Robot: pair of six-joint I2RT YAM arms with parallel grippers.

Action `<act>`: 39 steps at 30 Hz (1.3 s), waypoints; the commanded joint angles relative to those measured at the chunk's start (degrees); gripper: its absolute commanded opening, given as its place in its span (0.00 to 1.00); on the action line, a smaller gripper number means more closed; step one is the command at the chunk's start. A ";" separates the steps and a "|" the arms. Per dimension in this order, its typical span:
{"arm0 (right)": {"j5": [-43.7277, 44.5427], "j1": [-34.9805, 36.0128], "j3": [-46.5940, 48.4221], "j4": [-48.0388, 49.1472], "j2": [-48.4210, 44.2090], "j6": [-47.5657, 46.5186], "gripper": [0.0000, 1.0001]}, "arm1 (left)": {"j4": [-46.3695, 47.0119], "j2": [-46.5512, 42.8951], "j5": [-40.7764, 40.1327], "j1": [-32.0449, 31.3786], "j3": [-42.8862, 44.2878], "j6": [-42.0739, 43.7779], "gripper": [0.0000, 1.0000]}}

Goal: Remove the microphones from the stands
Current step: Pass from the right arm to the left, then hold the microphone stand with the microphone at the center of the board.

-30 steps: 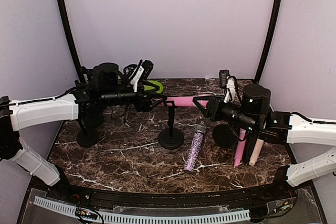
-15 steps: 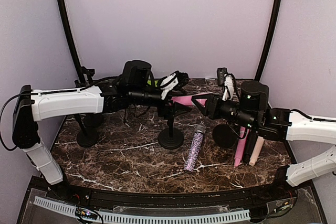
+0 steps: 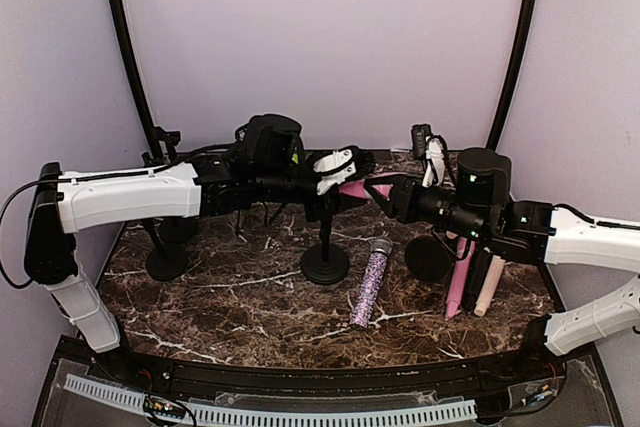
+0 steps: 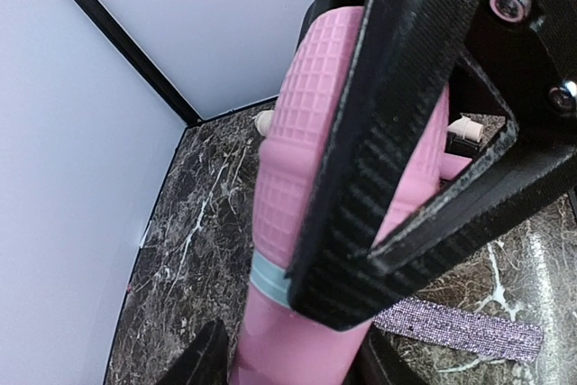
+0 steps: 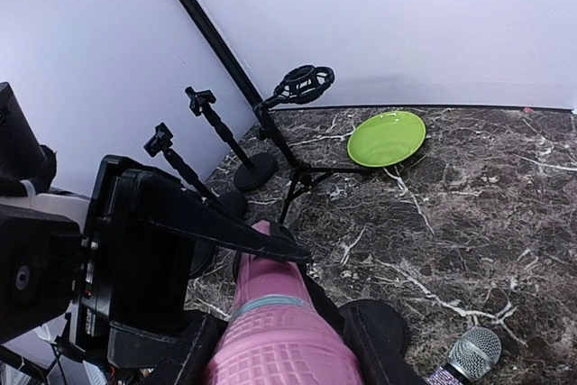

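Observation:
The pink microphone (image 3: 353, 190) lies level in the clip of the black stand (image 3: 326, 263) at the table's middle. My right gripper (image 3: 381, 191) is shut on its gridded head (image 5: 275, 340), a finger on each side. My left gripper (image 3: 347, 173) has come in from the left, and its two fingers (image 4: 209, 360) sit tight beside the smooth pink handle (image 4: 297, 331) below the pale blue ring. Whether they press on it does not show. In the left wrist view, one black finger (image 4: 397, 132) of the right gripper crosses in front of the microphone.
A glittery purple microphone (image 3: 369, 287) lies on the marble right of the stand's base. Pink (image 3: 458, 285) and cream (image 3: 488, 289) microphones and a round black base (image 3: 428, 259) sit under the right arm. More stands (image 5: 252, 169) and a green plate (image 5: 388, 137) occupy the back left.
My left arm has swung right, up to the microphone's handle, and its jaws have narrowed around it. The right gripper has kept its hold on the head.

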 commanded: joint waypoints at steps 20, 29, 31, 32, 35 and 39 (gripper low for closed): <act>2.28 0.34 -0.85 5.86 -7.87 -3.57 0.89 | 17.76 -5.45 -7.88 -2.08 -13.89 -11.96 0.00; -3.38 0.60 -11.85 17.76 -10.46 -3.97 0.84 | 28.06 -11.87 -4.98 0.08 -22.28 -26.90 0.00; -5.93 1.71 -15.18 23.28 -9.58 -4.37 0.83 | 30.96 -13.33 -4.44 0.42 -24.66 -30.30 0.00; -6.75 2.33 -16.65 26.19 -8.88 -5.13 0.83 | 32.79 -14.12 -4.03 0.52 -26.10 -31.25 0.00; -9.14 3.36 -19.60 33.31 -3.94 -6.28 0.81 | 35.53 -15.03 -1.99 1.79 -28.47 -35.50 0.00; -13.86 3.29 -18.70 37.82 3.92 -7.83 0.76 | 39.56 -15.63 2.39 3.95 -31.72 -38.96 0.00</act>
